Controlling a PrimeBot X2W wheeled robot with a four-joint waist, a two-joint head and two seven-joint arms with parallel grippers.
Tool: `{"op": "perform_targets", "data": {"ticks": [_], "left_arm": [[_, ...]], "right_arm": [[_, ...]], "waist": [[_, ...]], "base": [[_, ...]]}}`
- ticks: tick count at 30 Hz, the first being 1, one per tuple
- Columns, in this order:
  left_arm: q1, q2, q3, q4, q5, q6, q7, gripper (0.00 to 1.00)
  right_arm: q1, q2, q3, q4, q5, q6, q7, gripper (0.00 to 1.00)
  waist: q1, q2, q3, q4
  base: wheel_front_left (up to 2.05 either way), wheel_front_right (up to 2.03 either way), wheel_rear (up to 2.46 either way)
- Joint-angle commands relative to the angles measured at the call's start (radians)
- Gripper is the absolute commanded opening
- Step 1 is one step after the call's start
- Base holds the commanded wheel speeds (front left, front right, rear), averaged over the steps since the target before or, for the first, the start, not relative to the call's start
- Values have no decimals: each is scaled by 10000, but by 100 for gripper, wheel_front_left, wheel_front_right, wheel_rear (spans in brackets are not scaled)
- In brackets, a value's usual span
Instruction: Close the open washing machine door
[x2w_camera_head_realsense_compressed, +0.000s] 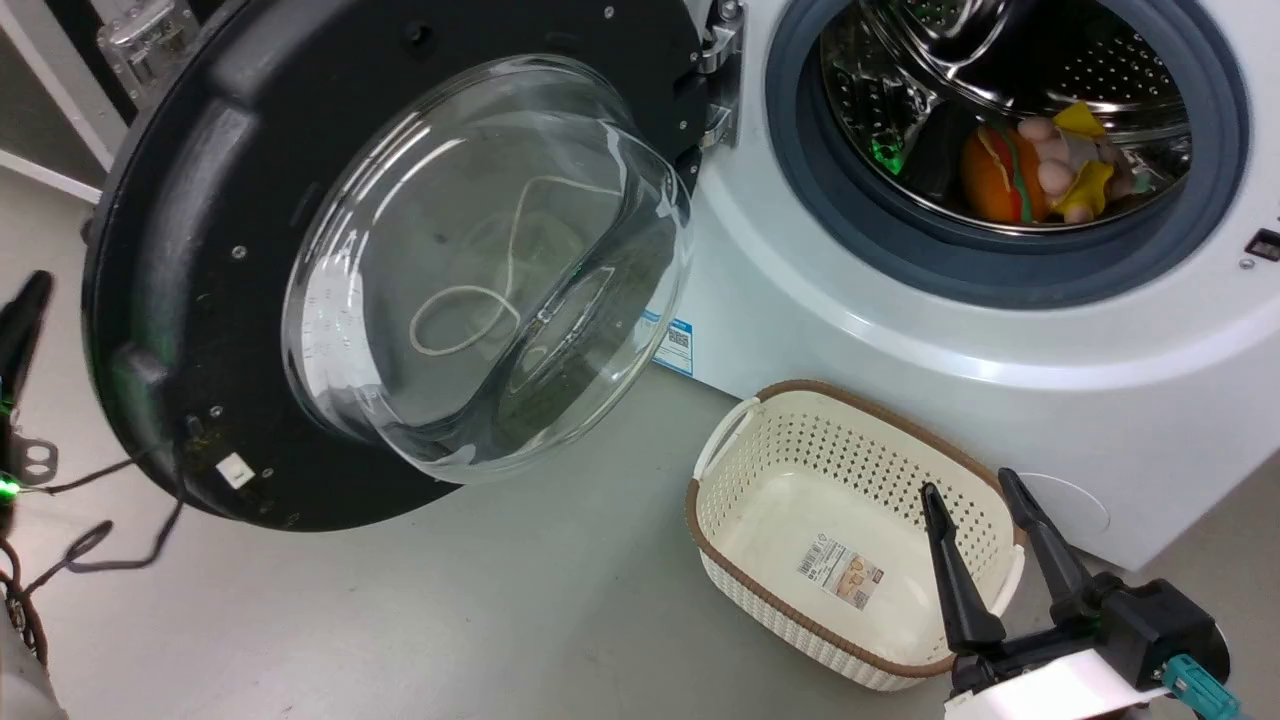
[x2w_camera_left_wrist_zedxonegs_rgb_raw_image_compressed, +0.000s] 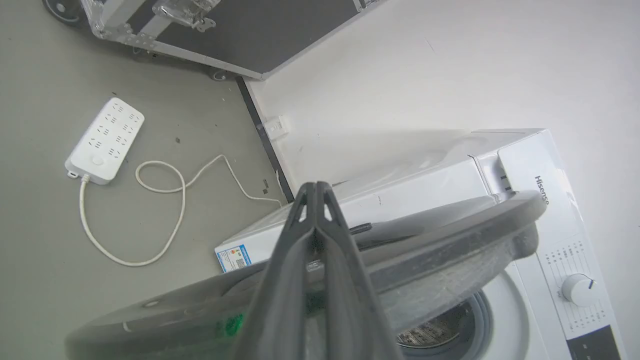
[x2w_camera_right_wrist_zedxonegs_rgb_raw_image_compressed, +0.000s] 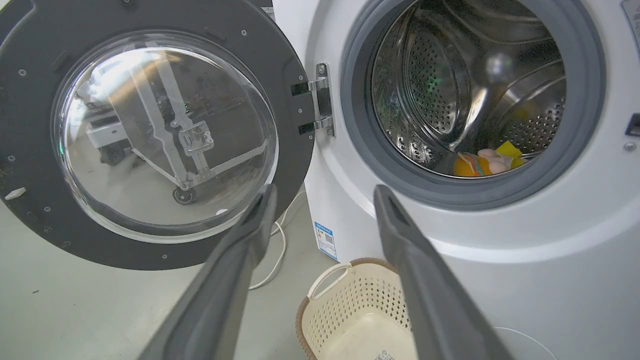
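Note:
The washing machine door (x2w_camera_head_realsense_compressed: 200, 200) stands swung wide open to the left, its clear domed glass facing me, hinged to the white washing machine (x2w_camera_head_realsense_compressed: 850, 300). At the far left edge my left gripper (x2w_camera_head_realsense_compressed: 30, 300) is beside the door's outer rim. Its fingers (x2w_camera_left_wrist_zedxonegs_rgb_raw_image_compressed: 315, 200) are pressed together, shut on nothing, and point over the door's edge (x2w_camera_left_wrist_zedxonegs_rgb_raw_image_compressed: 450, 235); whether they touch it I cannot tell. My right gripper (x2w_camera_head_realsense_compressed: 968, 485) hangs open over the basket at the lower right, apart from the door. In the right wrist view that gripper (x2w_camera_right_wrist_zedxonegs_rgb_raw_image_compressed: 326, 192) points between the door (x2w_camera_right_wrist_zedxonegs_rgb_raw_image_compressed: 30, 40) and the drum opening.
A cream perforated basket (x2w_camera_head_realsense_compressed: 850, 540) sits on the floor in front of the machine. Soft toys (x2w_camera_head_realsense_compressed: 1040, 165) lie in the steel drum. A white power strip (x2w_camera_left_wrist_zedxonegs_rgb_raw_image_compressed: 105, 140) with its cord lies on the floor behind the door, near a black case (x2w_camera_left_wrist_zedxonegs_rgb_raw_image_compressed: 225, 30). Dark cables (x2w_camera_head_realsense_compressed: 90, 540) trail at the left.

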Motion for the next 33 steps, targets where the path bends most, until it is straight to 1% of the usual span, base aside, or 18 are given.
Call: {"op": "perform_targets", "data": {"ticks": [1,4,7,12,13,14,15,16,17,18,19,20,21,24,25,27,31,33], "left_arm": [[-181,-25,118,71,-467,-104,439,0],[-29,-172,102,-49,-1229,-161,1431,0],[323,-412,-95,-346,-1589,-178,2168,0],[991,-840,-444,-953,-1897,-184,3017,0],[991,-840,-444,-953,-1897,-184,3017,0],[1253,-1032,-532,-1204,-2117,-160,3414,0],[1742,-1372,-667,-1743,-2466,-132,3996,0],[1742,-1372,-667,-1743,-2466,-132,3996,0],[2166,-1664,-812,-2141,-2711,-105,4433,0],[2166,-1664,-812,-2141,-2711,-105,4433,0],[2407,-1816,-903,-2359,-2787,-74,4619,0],[2895,-2125,-1081,-2819,-2920,-17,4914,0],[2895,-2125,-1081,-2819,-2920,-17,4914,0],[3541,-2493,-1315,-3394,-3204,52,5209,0],[3961,-2682,-1591,-3736,-3350,84,5297,0],[4184,-2749,-1752,-3906,-3397,78,5281,0],[4940,-2877,-2529,-4367,-3751,14,4976,0],[5197,-2890,-3081,-4431,-4237,-26,4616,0]], "right_arm": [[-44,-18,11,21,97,8,-115,100],[-13,-9,-4,35,108,8,-178,100],[-3,2,-62,38,85,8,-185,100],[53,20,-150,71,63,8,-185,100],[53,20,-150,71,63,8,-185,100],[88,29,-178,84,43,8,-185,100],[158,48,-279,115,25,8,-185,100],[158,48,-279,115,25,8,-185,100],[211,61,-412,147,-32,8,-185,100],[211,61,-412,147,-32,8,-185,100],[228,69,-576,180,-118,8,-185,100],[227,87,-872,234,-183,8,-185,100],[227,87,-872,234,-183,8,-185,100],[190,102,-1183,256,-189,8,-185,100],[147,105,-1281,267,-155,8,-185,100],[121,106,-1328,273,-152,8,-185,100],[21,108,-1647,358,-142,8,-185,100],[-46,108,-1800,390,-107,8,-185,100]], "waist": [[0,0,-48,55],[0,0,-120,144],[0,0,-206,134],[0,0,-386,42],[0,0,-386,42],[0,0,-474,-29],[0,0,-622,-154],[0,0,-622,-154],[0,0,-703,-253],[0,0,-703,-253],[0,0,-741,-315],[0,0,-817,-458],[0,0,-817,-458],[0,0,-885,-717],[0,0,-901,-932],[0,0,-898,-1066],[0,0,-835,-1652],[0,0,-784,-1987]], "base": [[0,0,0],[0,0,0],[0,0,0],[0,0,0],[0,0,0],[0,0,0],[0,0,0],[0,0,0],[0,0,0],[0,0,0],[0,0,0],[0,0,0],[0,0,0],[0,0,0],[0,0,0],[0,0,0],[0,0,0],[0,0,0]]}}
